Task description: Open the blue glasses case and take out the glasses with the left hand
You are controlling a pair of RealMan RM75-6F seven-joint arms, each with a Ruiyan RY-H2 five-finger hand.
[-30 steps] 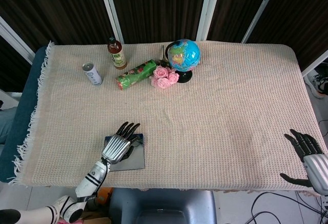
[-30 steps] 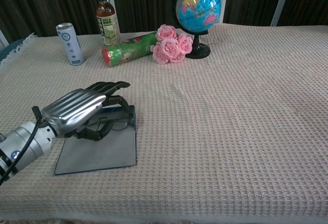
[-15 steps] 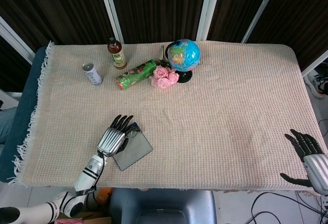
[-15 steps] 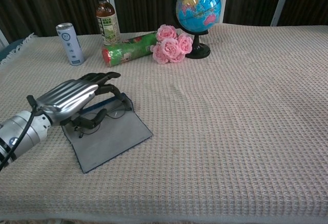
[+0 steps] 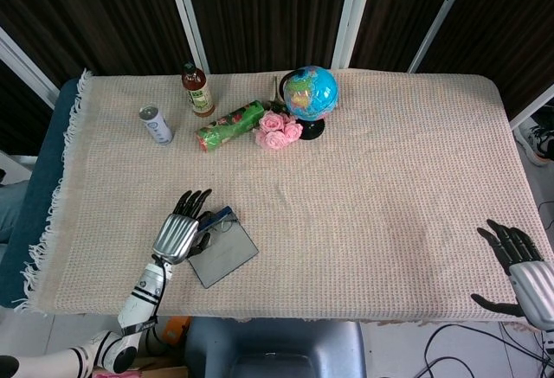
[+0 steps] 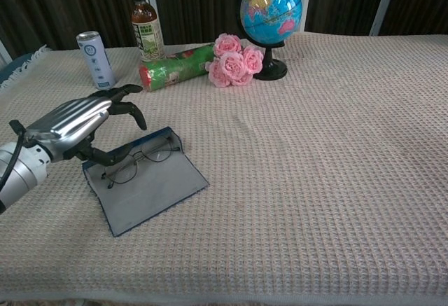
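Note:
The blue glasses case (image 6: 155, 192) (image 5: 227, 255) lies opened flat on the cloth near the table's front left. Thin-framed glasses (image 6: 142, 159) (image 5: 216, 223) rest on its far edge, mostly exposed. My left hand (image 6: 71, 127) (image 5: 179, 232) hovers palm down just left of the case, fingers curved and apart. Its thumb reaches toward the left end of the glasses; I cannot see a grip on the frame. My right hand (image 5: 522, 272) hangs over the table's front right corner with its fingers spread and nothing in them.
At the back stand a white can (image 6: 95, 59), a brown bottle (image 6: 145, 17) and a globe (image 6: 271, 10). A green roll (image 6: 175, 66) and pink roses (image 6: 234, 59) lie between them. The knitted cloth (image 6: 322, 152) covers the table.
The case turned and slid a little under my left hand. The hand then drew back to the left, uncovering most of the glasses. The right hand stayed still.

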